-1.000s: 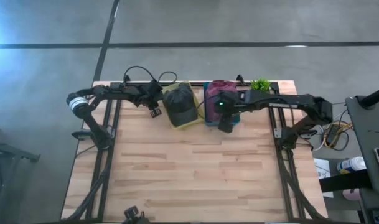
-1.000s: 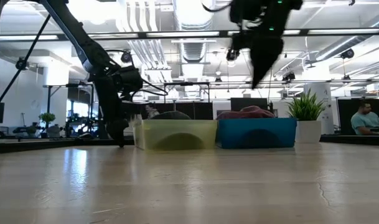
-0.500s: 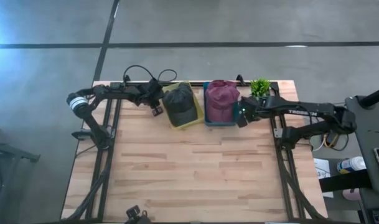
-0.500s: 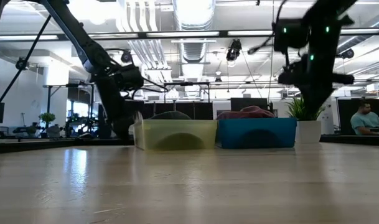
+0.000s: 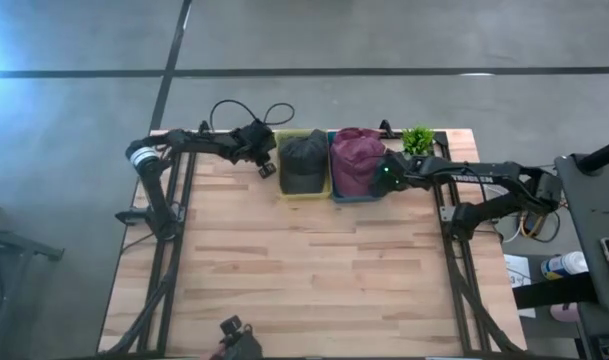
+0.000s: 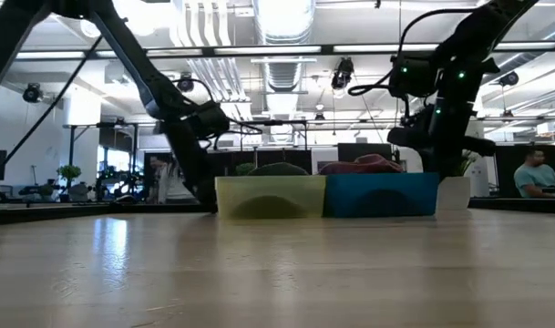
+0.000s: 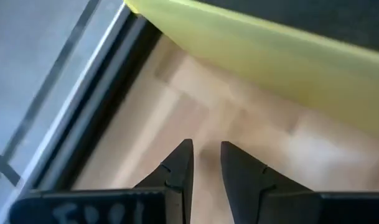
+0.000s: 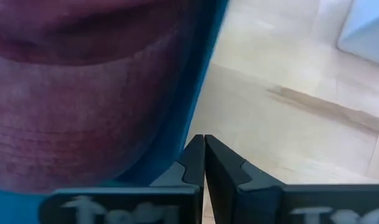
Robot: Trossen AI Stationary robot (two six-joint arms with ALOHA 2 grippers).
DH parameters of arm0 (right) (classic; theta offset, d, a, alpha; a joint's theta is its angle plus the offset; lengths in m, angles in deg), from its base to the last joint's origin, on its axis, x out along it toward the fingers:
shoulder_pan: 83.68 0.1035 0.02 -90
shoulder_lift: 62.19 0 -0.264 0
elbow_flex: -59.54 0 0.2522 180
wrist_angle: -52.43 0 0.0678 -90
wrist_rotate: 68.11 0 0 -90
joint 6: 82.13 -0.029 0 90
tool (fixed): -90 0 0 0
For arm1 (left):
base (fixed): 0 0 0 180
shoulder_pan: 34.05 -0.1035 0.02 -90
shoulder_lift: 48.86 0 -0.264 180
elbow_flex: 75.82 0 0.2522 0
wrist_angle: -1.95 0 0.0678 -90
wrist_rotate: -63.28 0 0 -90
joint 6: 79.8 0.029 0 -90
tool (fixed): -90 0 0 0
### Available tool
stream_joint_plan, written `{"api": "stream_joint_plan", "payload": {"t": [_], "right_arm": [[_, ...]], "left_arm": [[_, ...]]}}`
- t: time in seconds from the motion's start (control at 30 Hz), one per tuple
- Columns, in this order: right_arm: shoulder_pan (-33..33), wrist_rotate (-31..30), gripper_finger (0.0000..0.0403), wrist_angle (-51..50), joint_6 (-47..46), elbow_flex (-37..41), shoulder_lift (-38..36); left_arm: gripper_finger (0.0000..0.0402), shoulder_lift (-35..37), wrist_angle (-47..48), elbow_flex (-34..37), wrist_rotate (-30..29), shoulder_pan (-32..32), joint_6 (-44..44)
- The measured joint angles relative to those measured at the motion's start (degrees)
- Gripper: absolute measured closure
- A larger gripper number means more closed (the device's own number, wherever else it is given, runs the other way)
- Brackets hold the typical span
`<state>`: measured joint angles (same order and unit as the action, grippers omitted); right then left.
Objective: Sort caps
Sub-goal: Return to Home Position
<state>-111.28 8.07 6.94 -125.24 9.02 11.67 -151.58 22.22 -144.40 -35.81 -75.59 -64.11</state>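
**Caps in their bins, both claws empty**

The wooden table (image 5: 304, 270) carries two bins side by side at its far edge, touching: a yellow bin (image 5: 281, 178) on the left and a teal bin (image 5: 333, 178) on the right. A dark cap (image 5: 304, 162) of olive-grey cloth fills the yellow one. A maroon cap (image 5: 357, 160), soft and rumpled, fills the teal one. Whether a second cap lies under either cannot be told. A small green plant (image 5: 418, 138) in a white pot stands just right of the teal bin.

From above, each cap shows whole, spreading almost to the walls of its bin. The low view shows only their rounded tops rising a little over the rims, and a seated person (image 6: 535, 173) far off in the room. The right wrist view brings the maroon cloth close and shows its weave against the teal wall.

The left claw (image 7: 206, 149) sits low over bare wood just left of the yellow bin, with a narrow gap between its fingers and nothing held. The right claw (image 8: 204, 140) hangs just beside the teal bin's right wall, fingers pressed together and empty.
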Motion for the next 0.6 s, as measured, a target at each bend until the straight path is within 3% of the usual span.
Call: {"api": "stream_joint_plan", "payload": {"t": [0.27, 0.47, 0.6], "right_arm": [[0.0, -0.03, 0.0394, -0.47, 3.66, -2.23, 3.01], [0.18, 0.62, 0.0394, -1.94, 4.94, -2.46, 1.04], [1.06, 0.57, 0.0394, -2.33, 8.86, -2.5, -1.6]], "left_arm": [[0.0326, -3.74, 4.88, -6.85, -3.16, -0.11, 4.87], [0.0326, -1.24, 13.91, -7.84, -7.81, -0.31, 4.03], [0.0326, 0.45, 15.84, -7.52, -7.87, -0.37, 2.26]]}}
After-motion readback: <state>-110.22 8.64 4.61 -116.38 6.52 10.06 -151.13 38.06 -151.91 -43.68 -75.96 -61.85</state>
